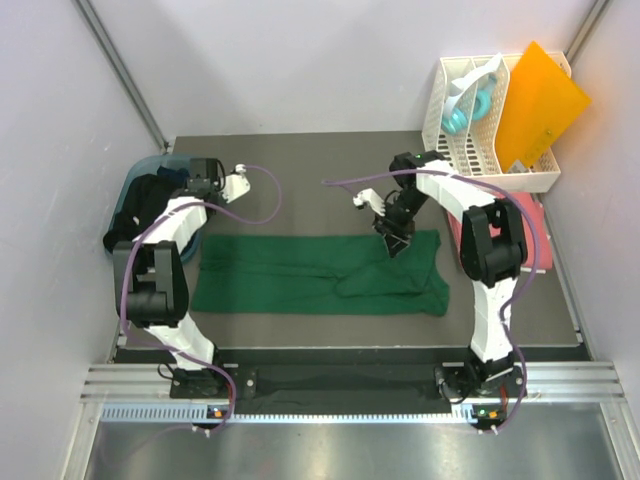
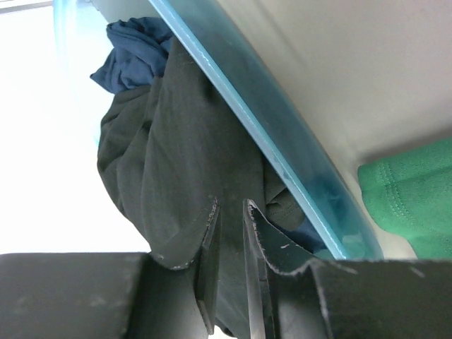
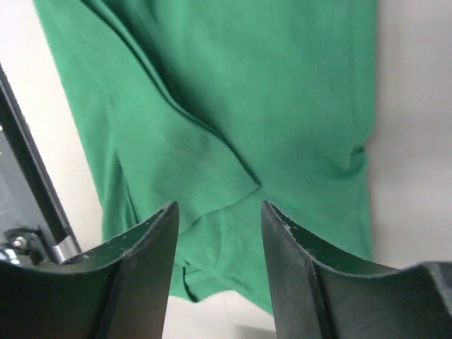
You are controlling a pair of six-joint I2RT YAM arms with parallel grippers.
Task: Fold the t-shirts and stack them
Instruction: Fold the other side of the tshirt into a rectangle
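Now my right claw point(image 3: 217, 208) hangs open over the green shirt point(image 1: 300, 275), which lies flat on the surface point(image 1: 300, 165). My left arm bends to the bin point(image 2: 282, 141). My left claw point(image 2: 232, 206) is nearly closed at a dark shirt point(image 2: 176, 155), but I cannot tell if it grips.

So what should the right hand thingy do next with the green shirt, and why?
Probably dip a little and close on the cloth. The right gripper is open above the green t-shirt, with a folded flap's corner right between its jaws. From above, the shirt lies long and flat, so it likely needs another fold.
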